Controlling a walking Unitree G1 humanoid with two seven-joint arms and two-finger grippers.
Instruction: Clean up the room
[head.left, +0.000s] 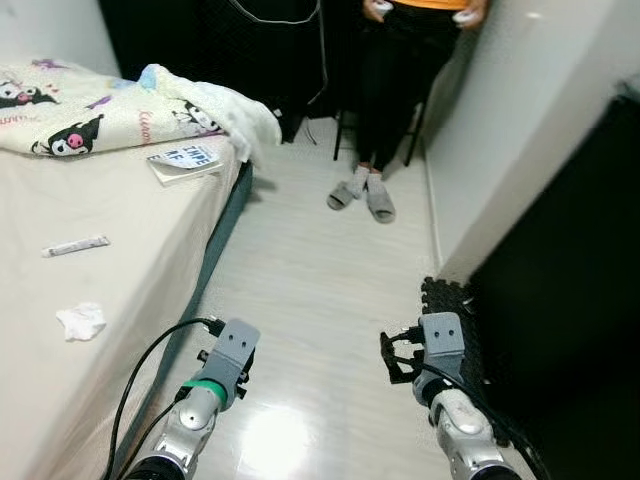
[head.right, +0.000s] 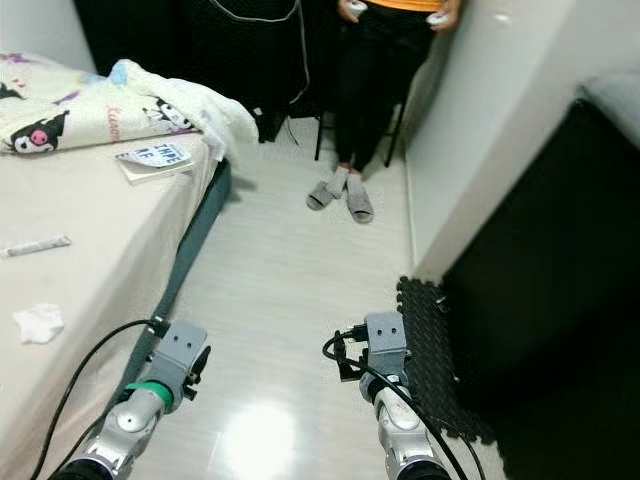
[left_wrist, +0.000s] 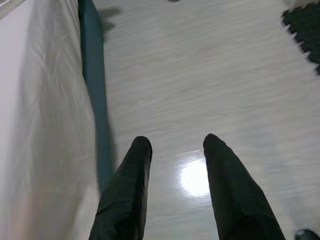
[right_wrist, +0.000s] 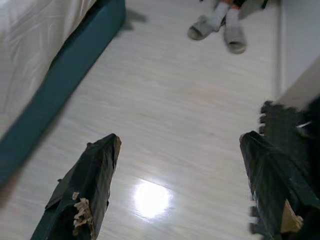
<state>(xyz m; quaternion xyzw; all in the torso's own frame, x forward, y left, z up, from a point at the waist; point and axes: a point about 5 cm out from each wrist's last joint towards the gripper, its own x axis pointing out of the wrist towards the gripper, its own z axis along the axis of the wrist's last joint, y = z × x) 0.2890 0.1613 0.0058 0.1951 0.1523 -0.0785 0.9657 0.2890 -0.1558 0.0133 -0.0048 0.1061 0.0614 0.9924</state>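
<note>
Progress: I judge the cleaning has hardly begun; nothing is picked up, and the loose things lie on the bed (head.left: 120, 300).
Left to do: a crumpled tissue (head.left: 80, 321) near the bed's edge, a small white tube (head.left: 76, 245) further up, and a book (head.left: 186, 160) just beside the cartoon-print blanket (head.left: 110, 105) at the far end.
Left gripper (left_wrist: 172, 160): fingers spread apart, holding nothing, above the pale wooden floor (head.left: 310, 270) close to the bed's teal side.
Right gripper (right_wrist: 180, 180): fingers wide apart, also with nothing between them, over the floor near the black foam mat (head.right: 430, 350).
Head views: they show the bed top with all three items, and a person (head.left: 400, 70) in grey slippers at the end of the room.
Wrist views: they show the open fingers clearly, and the white sheet hanging over the bed's side.
</note>
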